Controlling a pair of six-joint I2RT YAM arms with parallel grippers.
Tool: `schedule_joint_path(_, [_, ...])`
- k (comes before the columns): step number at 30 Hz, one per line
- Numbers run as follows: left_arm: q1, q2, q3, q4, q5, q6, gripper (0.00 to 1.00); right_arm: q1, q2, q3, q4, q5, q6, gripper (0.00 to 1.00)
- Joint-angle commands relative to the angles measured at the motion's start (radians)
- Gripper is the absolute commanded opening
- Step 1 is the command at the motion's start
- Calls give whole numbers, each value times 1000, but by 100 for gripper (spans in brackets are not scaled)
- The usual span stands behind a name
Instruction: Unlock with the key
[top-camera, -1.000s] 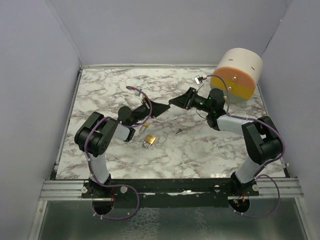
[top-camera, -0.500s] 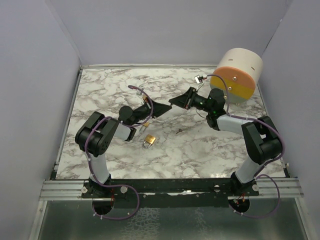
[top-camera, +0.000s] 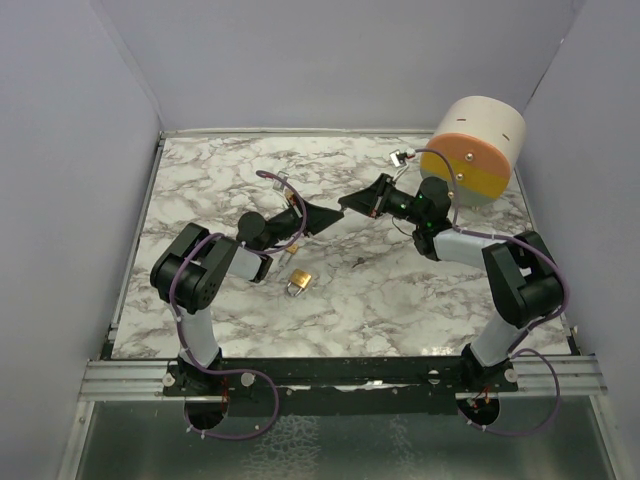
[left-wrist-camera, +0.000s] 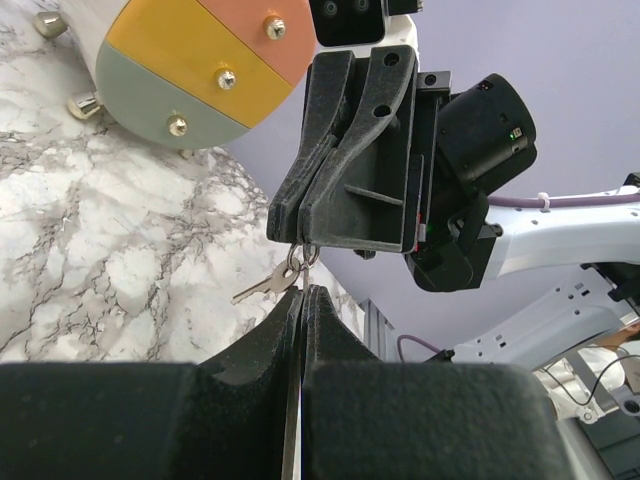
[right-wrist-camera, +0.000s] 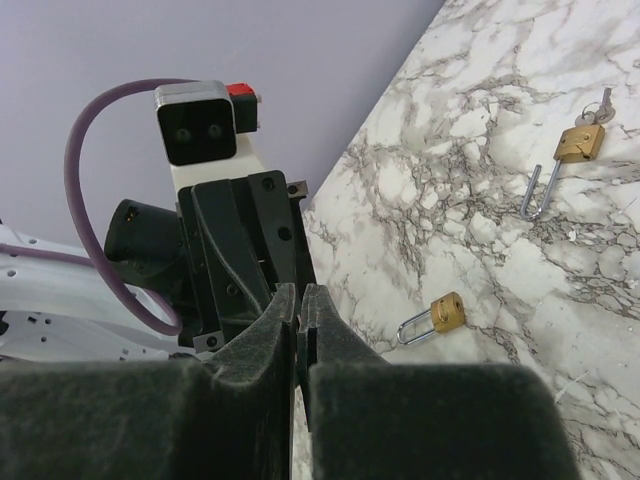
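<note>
Right now the left gripper (left-wrist-camera: 303, 293) has its fingers pressed flat together with no gap showing, and its tips meet those of the right gripper (left-wrist-camera: 305, 238) nose to nose above the middle of the marble table (top-camera: 200, 180). The right gripper is clamped on the key ring (left-wrist-camera: 300, 262), which sits just where the two sets of tips touch. Whether the left fingers also pinch the ring I cannot tell. From the ring the key (left-wrist-camera: 262, 286) dangles free toward 8 o'clock in the left wrist view, its blade pointing away from both grippers. This reads as a hand-over or regrasp: a key held only by its ring swings loose and cannot be steered into a keyhole, so one gripper probably needs to take the key itself. The small padlock (top-camera: 298, 283) lies on the table at about 7 o'clock from the meeting tips, well apart from them and untouched. A long-shackled padlock (right-wrist-camera: 578, 143) with its own keys (right-wrist-camera: 597, 108) lies at 2 o'clock in the right wrist view. A drum (top-camera: 475, 150) with a banded coloured face stands at the table's 2 o'clock corner.
</note>
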Motion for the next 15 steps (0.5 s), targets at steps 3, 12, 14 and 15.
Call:
schedule_joint_path(3, [-3,17,24,240,8,-14,32,-2,10,17,47,-19,7,1])
schedule_joint_path(12, [20,-37,-53,162,-87,26,98,-12,-53,-4,-60,112,-50,1])
schedule_joint_path(14, [25,-61,-68,124,-102,46,99,-13,-72,-8,-92,146,-73,1])
schedule_joint_path(15, [26,-75,-73,99,-111,58,99,-13,-80,-11,-108,158,-83,1])
